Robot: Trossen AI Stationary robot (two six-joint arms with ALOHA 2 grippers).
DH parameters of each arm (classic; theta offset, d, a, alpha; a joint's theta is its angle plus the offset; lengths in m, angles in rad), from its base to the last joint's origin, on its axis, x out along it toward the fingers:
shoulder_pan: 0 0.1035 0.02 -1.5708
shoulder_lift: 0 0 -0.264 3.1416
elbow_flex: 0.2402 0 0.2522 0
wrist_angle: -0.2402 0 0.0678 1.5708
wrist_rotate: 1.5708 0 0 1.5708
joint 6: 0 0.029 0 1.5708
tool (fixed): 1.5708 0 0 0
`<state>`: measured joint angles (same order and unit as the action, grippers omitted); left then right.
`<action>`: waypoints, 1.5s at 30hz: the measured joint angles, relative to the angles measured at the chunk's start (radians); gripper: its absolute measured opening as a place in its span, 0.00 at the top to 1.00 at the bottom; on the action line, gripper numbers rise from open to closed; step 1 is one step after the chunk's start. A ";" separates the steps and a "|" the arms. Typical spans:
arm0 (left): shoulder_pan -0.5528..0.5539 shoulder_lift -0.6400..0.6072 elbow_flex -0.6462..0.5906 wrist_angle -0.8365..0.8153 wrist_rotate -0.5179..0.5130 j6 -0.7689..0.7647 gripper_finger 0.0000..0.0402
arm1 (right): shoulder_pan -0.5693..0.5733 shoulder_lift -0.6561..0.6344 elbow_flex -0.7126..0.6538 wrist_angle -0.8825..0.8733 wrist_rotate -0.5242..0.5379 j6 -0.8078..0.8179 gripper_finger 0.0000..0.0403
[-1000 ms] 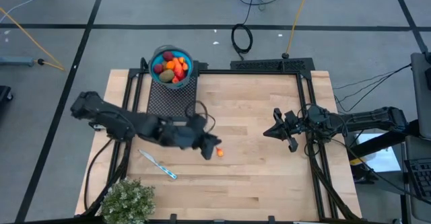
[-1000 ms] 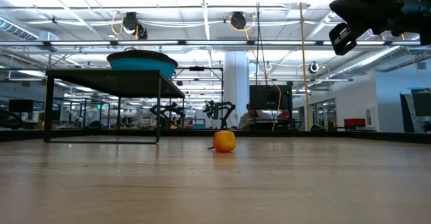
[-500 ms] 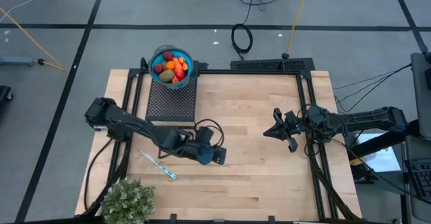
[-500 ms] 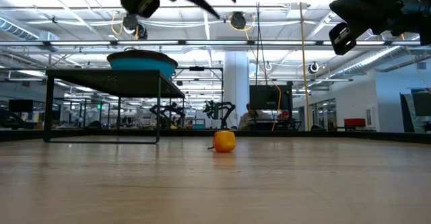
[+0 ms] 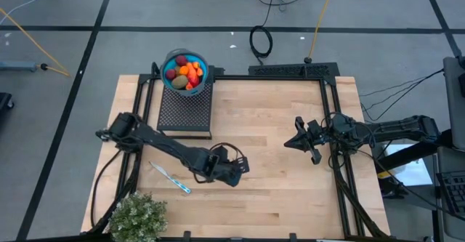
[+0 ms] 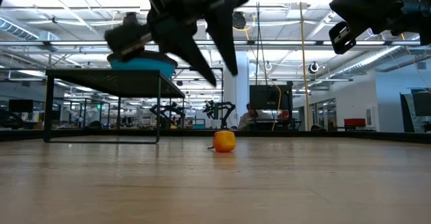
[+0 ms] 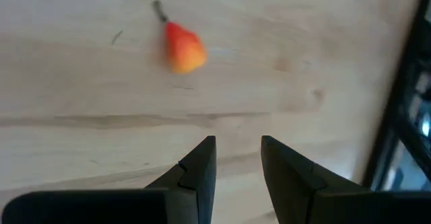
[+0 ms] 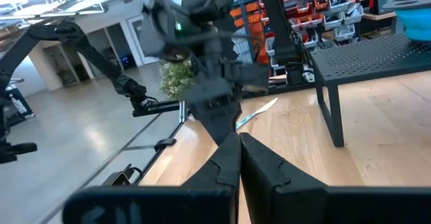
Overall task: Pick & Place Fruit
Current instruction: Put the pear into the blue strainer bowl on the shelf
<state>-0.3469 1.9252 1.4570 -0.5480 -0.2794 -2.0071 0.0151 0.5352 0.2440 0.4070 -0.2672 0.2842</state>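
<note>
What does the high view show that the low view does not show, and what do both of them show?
Only the high view shows the fruit pieces piled in the round blue bowl, the thin blue-and-white stick and the bushy green plant.

Only the low view shows the small orange fruit lying on the light wooden table; from above the left arm covers it.

Both show the bowl on the black mesh stand, the left gripper open above the table, and the right gripper waiting shut.
</note>
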 joint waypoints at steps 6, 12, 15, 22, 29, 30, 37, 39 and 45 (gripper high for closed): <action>0.027 0.063 0.000 0.006 0.019 -0.102 0.71 | 0.000 0.000 0.000 0.000 0.000 -0.001 1.00; 0.072 0.064 0.000 -0.001 0.017 -0.073 0.71 | 0.000 0.000 0.000 0.000 0.000 -0.001 1.00; 0.091 0.064 0.000 0.000 0.041 -0.059 0.71 | 0.000 0.000 0.000 -0.001 0.000 -0.001 1.00; 0.111 0.064 0.000 -0.037 0.077 -0.059 0.71 | 0.000 0.000 0.000 -0.001 -0.001 -0.001 1.00; 0.112 0.064 0.000 -0.037 0.076 -0.070 0.71 | 0.000 0.000 0.000 -0.001 -0.001 -0.011 1.00; 0.112 0.064 0.000 -0.037 0.075 -0.070 0.71 | 0.000 0.000 0.000 0.000 -0.001 -0.018 1.00; 0.112 0.064 0.000 -0.050 0.069 -0.080 0.71 | 0.000 0.000 0.000 -0.001 -0.001 -0.035 1.00; 0.112 0.064 0.000 -0.050 0.069 -0.089 0.71 | 0.000 0.000 0.000 0.000 -0.001 -0.035 1.00; 0.112 0.076 0.000 -0.036 0.041 -0.049 0.71 | 0.000 0.000 0.000 0.000 -0.001 -0.035 1.00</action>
<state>-0.2352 2.0016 1.4567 -0.5841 -0.2381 -2.0562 0.0147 0.5350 0.2440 0.4068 -0.2680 0.2489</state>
